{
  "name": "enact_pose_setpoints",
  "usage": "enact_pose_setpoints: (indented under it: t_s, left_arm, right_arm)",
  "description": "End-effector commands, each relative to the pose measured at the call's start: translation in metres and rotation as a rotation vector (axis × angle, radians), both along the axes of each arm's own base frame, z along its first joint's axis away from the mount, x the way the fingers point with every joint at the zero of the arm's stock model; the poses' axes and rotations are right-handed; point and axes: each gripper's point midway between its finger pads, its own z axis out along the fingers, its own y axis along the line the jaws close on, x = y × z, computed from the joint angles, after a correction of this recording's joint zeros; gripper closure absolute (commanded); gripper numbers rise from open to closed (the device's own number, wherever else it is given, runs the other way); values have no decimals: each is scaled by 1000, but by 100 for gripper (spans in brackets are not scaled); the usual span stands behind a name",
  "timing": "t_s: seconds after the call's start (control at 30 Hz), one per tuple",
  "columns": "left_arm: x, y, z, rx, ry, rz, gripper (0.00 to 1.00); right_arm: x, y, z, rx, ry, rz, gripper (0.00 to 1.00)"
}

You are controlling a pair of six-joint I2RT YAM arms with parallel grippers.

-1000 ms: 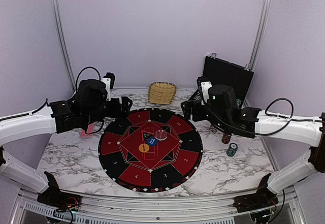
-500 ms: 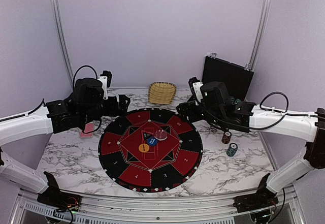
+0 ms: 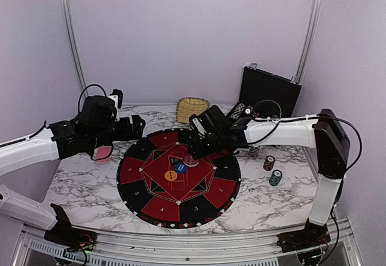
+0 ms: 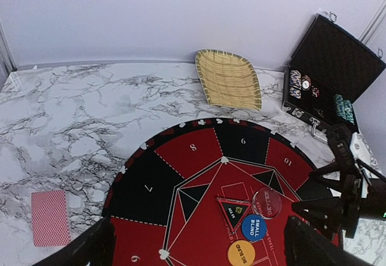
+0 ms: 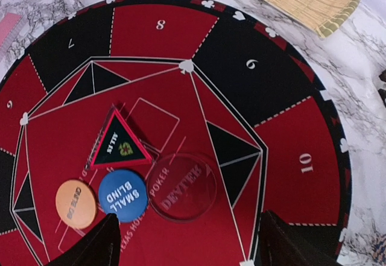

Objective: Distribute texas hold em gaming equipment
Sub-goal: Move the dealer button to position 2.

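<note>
Marble-patterned table top (image 3: 78,184), pale lilac walls on all sides. Large round numbered mat (image 3: 163,209), black and red, lies at table centre.

Button discs sit in a row near the mat's middle:
- orange disc (image 5: 76,203), leftmost in the right wrist view
- blue disc (image 5: 122,196), marked "small blind", edge to edge with the orange one
- pinkish dealer disc (image 5: 181,186), see-through, edge to edge with the blue one
- triangular marker (image 5: 119,140) with a red rim, just beyond the blue disc

Right arm reaches across from the right, over the mat's centre. Right gripper (image 5: 188,215) hangs above the pinkish dealer disc with its jaws spread wide, one finger on each side of the disc. It grips nothing. Whether the fingertips touch the mat, I cannot tell.

Left gripper (image 3: 137,125) is held over the mat's far-left edge. Jaws are wide and carry nothing.

Red-backed card deck (image 4: 50,225) lies flat on the marble, left of the mat and off it.

Dark red chip stack (image 3: 269,163) and teal-and-white chip stack (image 3: 275,177) stand on the marble right of the mat, just beside each other.

Open black case (image 4: 338,55) stands at the back right, with more chips (image 4: 295,84) racked inside. Wicker basket (image 4: 229,79) sits on the marble beyond the mat's far edge.
</note>
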Motion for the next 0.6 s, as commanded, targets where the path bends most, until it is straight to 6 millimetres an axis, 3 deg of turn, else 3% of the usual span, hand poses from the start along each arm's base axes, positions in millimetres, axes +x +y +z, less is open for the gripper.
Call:
enact_pose_setpoints:
  t_s: [0.0,0.57]
  left_arm:
    - [-5,10,-8,-28,42,3,1]
    - [-1,23,-21,-27,79,18,1]
  right_arm:
    - [3,20,-12,-32,60,40,25]
    - [16,35,-69,-142,154,24,36]
